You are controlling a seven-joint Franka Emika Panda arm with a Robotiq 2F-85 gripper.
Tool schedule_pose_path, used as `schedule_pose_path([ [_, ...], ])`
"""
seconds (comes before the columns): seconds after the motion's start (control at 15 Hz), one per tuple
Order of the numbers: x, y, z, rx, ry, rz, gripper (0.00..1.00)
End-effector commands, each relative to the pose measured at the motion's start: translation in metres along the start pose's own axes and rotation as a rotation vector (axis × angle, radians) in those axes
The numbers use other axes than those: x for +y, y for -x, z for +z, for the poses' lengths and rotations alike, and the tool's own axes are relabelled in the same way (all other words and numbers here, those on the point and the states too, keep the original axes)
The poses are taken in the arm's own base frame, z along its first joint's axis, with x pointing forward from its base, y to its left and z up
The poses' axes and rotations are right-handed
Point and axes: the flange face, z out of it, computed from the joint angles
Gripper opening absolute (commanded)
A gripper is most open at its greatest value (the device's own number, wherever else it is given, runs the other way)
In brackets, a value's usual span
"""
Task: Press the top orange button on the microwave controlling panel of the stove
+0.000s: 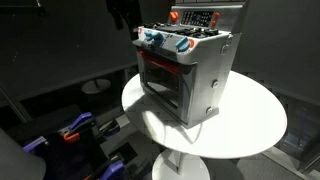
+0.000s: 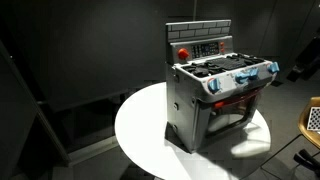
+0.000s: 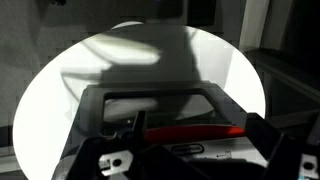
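Note:
The silver-grey toy stove [image 1: 195, 80] stands on a round white table [image 1: 255, 125] and shows in both exterior views [image 2: 200, 110]. Its microwave controlling panel [image 1: 195, 18] is a dark strip with small orange-red and white buttons on the raised back [image 2: 205, 48]. Blue and red knobs [image 1: 165, 42] line the front. My gripper [image 1: 122, 12] hangs in the air in front of the stove, apart from the panel, and shows at the frame edge [image 2: 303, 68]. In the wrist view its fingers [image 3: 180, 160] are spread and empty above the oven door handle [image 3: 160, 95]. The panel is out of that view.
The table top [image 3: 60, 90] extends around the stove. Blue and orange items [image 1: 75, 130] lie on the dark floor beside the table. A pale chair [image 2: 312, 120] shows at the frame edge. The backdrop is black.

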Motion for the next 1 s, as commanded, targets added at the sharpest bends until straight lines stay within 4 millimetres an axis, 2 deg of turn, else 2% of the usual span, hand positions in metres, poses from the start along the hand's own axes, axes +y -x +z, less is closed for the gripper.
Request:
schedule_pose_path([
  [0.0, 0.0, 0.0, -0.001, -0.001, 0.0, 0.0, 1.0],
  [0.2, -0.001, -0.003, -0.003, 0.0, 0.004, -0.001, 1.0],
  [0.47, -0.005, -0.018, -0.021, 0.034, 0.022, -0.006, 1.0],
  [0.93, -0.005, -0.066, -0.068, 0.144, 0.079, -0.008, 1.0],
])
